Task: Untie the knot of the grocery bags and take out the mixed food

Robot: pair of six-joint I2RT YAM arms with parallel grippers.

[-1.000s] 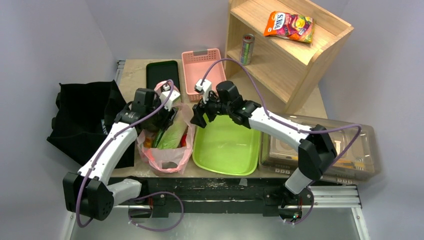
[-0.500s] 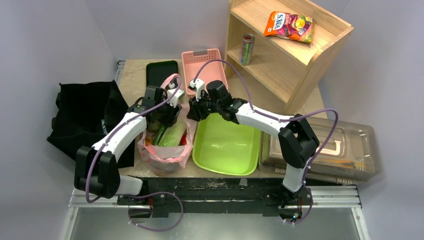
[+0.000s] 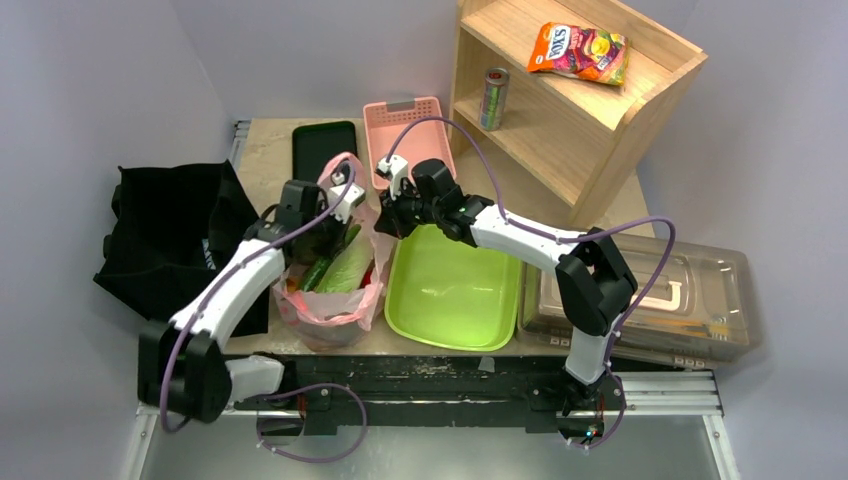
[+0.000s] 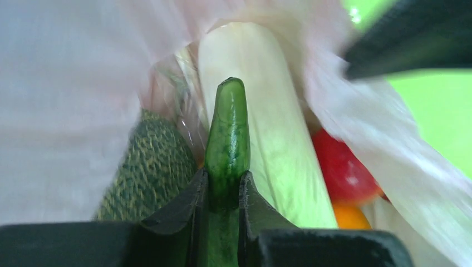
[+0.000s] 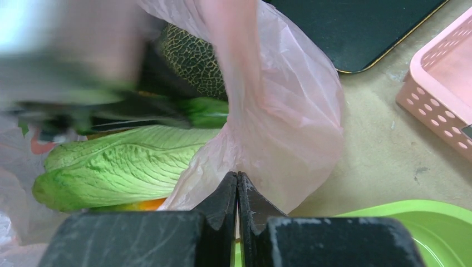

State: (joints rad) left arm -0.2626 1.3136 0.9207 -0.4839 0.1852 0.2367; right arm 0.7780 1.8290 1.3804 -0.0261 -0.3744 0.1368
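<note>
The pink grocery bag point(image 3: 335, 305) stands with its mouth open, left of the green tub point(image 3: 455, 290). Mixed food fills it: a long cucumber point(image 4: 228, 128), pale napa cabbage point(image 4: 273, 139), a dark netted melon point(image 4: 150, 172), and red point(image 4: 342, 167) and orange point(image 4: 350, 217) fruit. My left gripper point(image 4: 224, 178) is inside the bag's mouth, shut on the cucumber near its tip. My right gripper point(image 5: 237, 177) is shut on the bag's pink rim point(image 5: 289, 117) on the side toward the tub. The knot is out of view.
A pink basket point(image 3: 405, 140) and a black tray point(image 3: 322, 145) lie behind the bag. A wooden shelf point(image 3: 570, 110) at the back right holds a can point(image 3: 494, 98) and a snack packet point(image 3: 580, 50). A clear lidded box point(image 3: 650, 300) sits right of the tub, a black cloth bag point(image 3: 170, 235) far left.
Both grippers have closed: the left onto the cucumber, the right onto the bag's rim. The right arm moved left to the bag, and the left arm shifted slightly.
</note>
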